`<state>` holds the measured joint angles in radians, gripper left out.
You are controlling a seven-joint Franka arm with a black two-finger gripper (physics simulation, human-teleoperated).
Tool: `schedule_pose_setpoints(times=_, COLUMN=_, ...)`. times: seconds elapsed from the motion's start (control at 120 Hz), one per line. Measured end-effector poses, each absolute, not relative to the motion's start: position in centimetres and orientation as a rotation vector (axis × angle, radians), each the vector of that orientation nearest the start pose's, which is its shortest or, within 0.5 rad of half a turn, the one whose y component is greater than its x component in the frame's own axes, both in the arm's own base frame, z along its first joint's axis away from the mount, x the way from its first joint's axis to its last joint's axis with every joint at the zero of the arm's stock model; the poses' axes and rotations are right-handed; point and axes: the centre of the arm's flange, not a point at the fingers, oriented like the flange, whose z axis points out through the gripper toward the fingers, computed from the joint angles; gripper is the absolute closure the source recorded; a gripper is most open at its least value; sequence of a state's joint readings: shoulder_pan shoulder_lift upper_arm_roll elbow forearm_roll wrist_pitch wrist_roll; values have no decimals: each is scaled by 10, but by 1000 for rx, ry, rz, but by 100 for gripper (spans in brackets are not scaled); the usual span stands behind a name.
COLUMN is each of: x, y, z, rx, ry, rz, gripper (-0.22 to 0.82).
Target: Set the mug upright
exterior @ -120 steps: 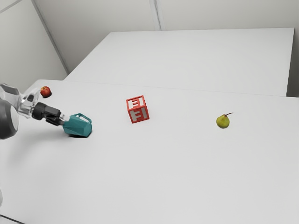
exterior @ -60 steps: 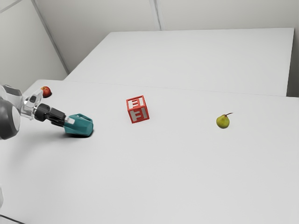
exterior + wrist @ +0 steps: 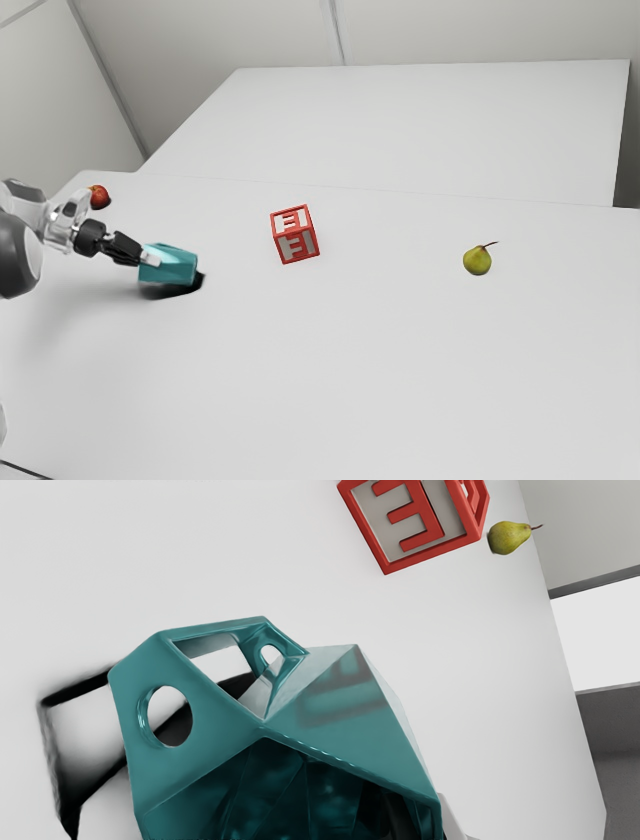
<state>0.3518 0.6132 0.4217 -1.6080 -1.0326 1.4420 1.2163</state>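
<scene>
Gripper [image 3: 149, 259] pinching mug [image 3: 176, 266] by its wall, mug sideways just above table [image 3: 380, 350]; grip firmly, rotate slowly until mouth faces up, seat base flat before letting go.

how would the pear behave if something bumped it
The pear would probably roll or rock, since its body is rounded, and likely veer in a curve because it narrows toward the stem. That stem looks thin, so it might snap if knocked. The body itself looks plump and firm, so I'd expect little give.
</scene>
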Motion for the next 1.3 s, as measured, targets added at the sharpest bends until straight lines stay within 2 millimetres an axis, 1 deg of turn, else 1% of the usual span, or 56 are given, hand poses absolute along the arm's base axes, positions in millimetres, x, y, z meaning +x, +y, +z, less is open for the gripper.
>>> schedule_pose_setpoints(times=0.133, x=544, y=331, z=314, rx=2164, ry=-211, rz=379, gripper=77)
schedule_pose_setpoints(times=0.192, x=546, y=327, z=334, rx=2179, ry=-243, rz=402, gripper=78)
schedule_pose_setpoints(times=0.233, x=548, y=318, z=349, rx=2188, ry=-273, rz=413, gripper=78)
schedule_pose_setpoints(times=0.3, x=547, y=292, z=372, rx=2209, ry=-334, rz=406, gripper=78)
schedule_pose_setpoints(times=0.342, x=540, y=270, z=391, rx=2237, ry=-382, rz=391, gripper=79)
schedule_pose_setpoints(times=0.442, x=523, y=220, z=426, rx=2342, ry=-534, rz=330, gripper=79)
schedule_pose_setpoints(times=0.483, x=517, y=200, z=436, rx=2389, ry=-604, rz=298, gripper=79)
schedule_pose_setpoints(times=0.542, x=509, y=178, z=443, rx=2459, ry=-694, rz=248, gripper=79)
schedule_pose_setpoints(times=0.65, x=510, y=145, z=445, rx=2601, ry=-860, rz=163, gripper=79)
schedule_pose_setpoints(times=0.792, x=527, y=97, z=441, rx=2731, ry=-1058, rz=112, gripper=79)
schedule_pose_setpoints(times=0.925, x=533, y=45, z=423, rx=2770, ry=-1175, rz=113, gripper=79)
schedule_pose_setpoints(times=1.017, x=533, y=21, z=412, rx=2787, ry=-1210, rz=139, gripper=79)
schedule_pose_setpoints(times=1.083, x=532, y=12, z=404, rx=2802, ry=-1207, rz=160, gripper=79)
schedule_pose_setpoints(times=1.15, x=529, y=12, z=398, rx=2823, ry=-1179, rz=184, gripper=79)
schedule_pose_setpoints(times=1.217, x=523, y=19, z=393, rx=2848, ry=-1132, rz=209, gripper=79)
schedule_pose_setpoints(times=1.3, x=518, y=37, z=389, rx=2888, ry=-1053, rz=239, gripper=79)
